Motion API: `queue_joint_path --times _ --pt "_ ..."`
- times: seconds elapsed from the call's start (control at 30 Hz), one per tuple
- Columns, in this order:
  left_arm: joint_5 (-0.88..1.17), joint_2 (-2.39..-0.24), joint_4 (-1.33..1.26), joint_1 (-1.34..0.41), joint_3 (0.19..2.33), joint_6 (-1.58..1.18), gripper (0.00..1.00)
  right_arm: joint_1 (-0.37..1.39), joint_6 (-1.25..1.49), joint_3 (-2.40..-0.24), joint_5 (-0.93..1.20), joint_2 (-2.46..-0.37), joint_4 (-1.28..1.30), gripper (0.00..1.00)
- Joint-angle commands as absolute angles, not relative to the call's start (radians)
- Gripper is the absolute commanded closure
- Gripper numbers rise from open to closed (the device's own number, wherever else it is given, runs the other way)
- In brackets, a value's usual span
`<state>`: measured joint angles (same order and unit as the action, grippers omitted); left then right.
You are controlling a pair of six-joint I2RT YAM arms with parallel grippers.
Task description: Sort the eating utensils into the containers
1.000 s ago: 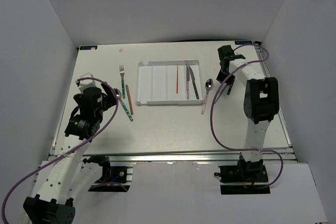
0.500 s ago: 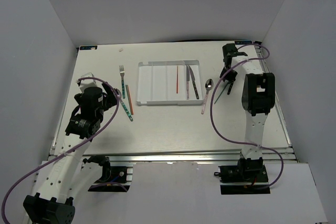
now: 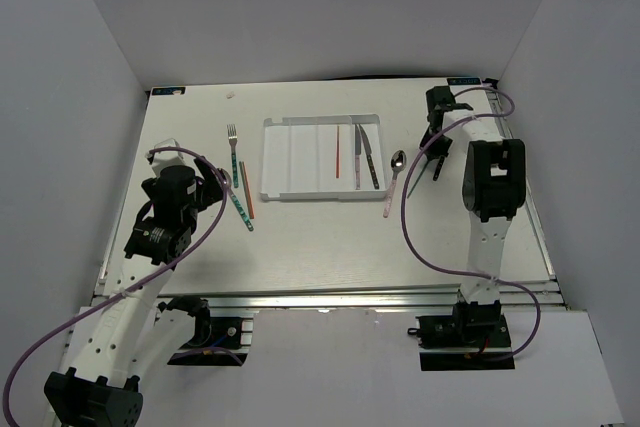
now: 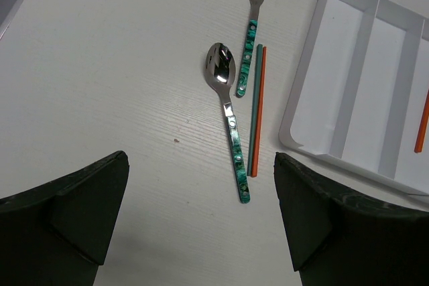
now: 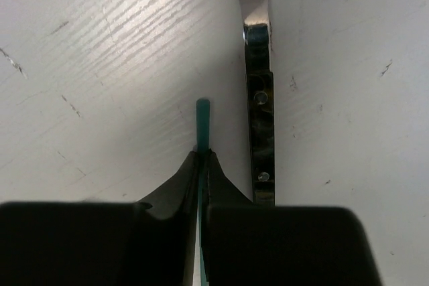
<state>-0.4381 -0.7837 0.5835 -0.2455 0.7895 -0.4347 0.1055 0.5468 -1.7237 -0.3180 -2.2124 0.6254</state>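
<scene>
Now the right gripper [image 5: 202, 160] has clamped onto the teal chopstick [image 5: 202, 120]; left gripper [image 4: 201, 195] stays spread.

Spoon [image 4: 230, 125] of glossy polished metal, tray [image 4: 328, 78] of smooth white plastic, table [image 4: 100, 65] of matt grained wood.

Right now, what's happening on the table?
The right tool is shut on a teal chopstick at the far right of the table, next to a dark-handled utensil. The left tool hangs open above a teal-handled spoon, a fork and two more chopsticks, all lying left of the white tray. The tray holds an orange-red chopstick and two utensils. A pink-handled spoon lies just right of it.
</scene>
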Motion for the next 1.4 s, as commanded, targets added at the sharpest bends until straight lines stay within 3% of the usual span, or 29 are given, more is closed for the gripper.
queue_joint_path --times 0.0,0.37,0.77,1.13,1.23,1.27,1.33,1.37 --pt "-0.449 -0.782 0.589 -0.252 0.79 -0.439 0.02 0.103 0.56 -1.663 -0.241 -2.175 0.643 1.0" --pt "-0.454 -0.792 0.589 -0.252 0.79 -0.439 0.02 0.212 0.488 -1.721 -0.161 -1.962 0.58 1.0" --pt "-0.465 -0.795 0.595 -0.252 0.792 -0.442 0.02 0.436 0.485 -2.164 -0.109 -2.218 0.655 1.0" --pt "-0.46 -0.799 0.594 -0.252 0.793 -0.442 0.02 0.491 0.509 -2.135 -0.061 -2.305 0.558 0.98" --pt "-0.46 -0.799 0.595 -0.252 0.792 -0.44 0.02 0.489 0.511 -2.146 -0.057 -2.322 0.558 0.8" --pt "-0.459 -0.798 0.595 -0.252 0.792 -0.44 0.02 0.489 0.509 -2.148 -0.057 -2.324 0.558 0.8" --pt "-0.459 -0.798 0.595 -0.252 0.793 -0.44 0.02 0.489 0.506 -2.157 -0.048 -2.324 0.566 0.11" --pt "-0.457 -0.798 0.595 -0.252 0.795 -0.44 0.02 0.489 0.506 -2.158 -0.045 -2.316 0.571 0.11"
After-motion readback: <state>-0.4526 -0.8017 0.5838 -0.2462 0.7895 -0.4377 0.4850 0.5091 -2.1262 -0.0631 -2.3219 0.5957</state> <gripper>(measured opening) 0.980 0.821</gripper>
